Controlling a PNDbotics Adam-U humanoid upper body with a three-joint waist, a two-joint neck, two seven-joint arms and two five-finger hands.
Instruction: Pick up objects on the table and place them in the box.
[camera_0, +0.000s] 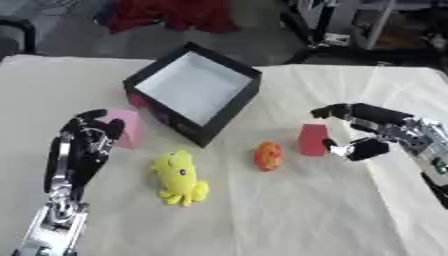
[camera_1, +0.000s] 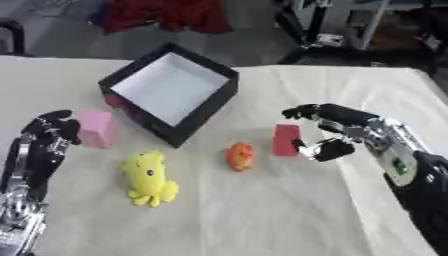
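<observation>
Nearest to us, our left hand (camera_0: 83, 145) rises from the lower left corner of the worktop (camera_0: 289, 210), fingers relaxed and holding nothing, its tips just beside a pale pink soft block (camera_0: 127, 127). Next to it, toward the middle, lies a yellow plush octopus-like toy (camera_0: 179, 177), and a little further right sits a small orange rounded toy (camera_0: 269, 155).

Our right hand (camera_1: 337, 132) comes in from the right edge with fingers and thumb curved around a red upright block (camera_1: 285, 139), the thumb low at its right side and the fingers arched over its top. We cannot tell whether they touch it yet; the hand looks spread, not clamped.

A black cardboard box with a white inside (camera_0: 194, 90) stands toward the far left of the worktop, flat so that its opening faces up, with nothing visible inside.

We judge the main risk to be the red block toppling or sliding left into the orange toy if the thumb meets it before the fingers do. On the cloth it could also skid away instead of seating in the grasp. Later, carrying it to the box, our arm could clip the raised near wall.
</observation>
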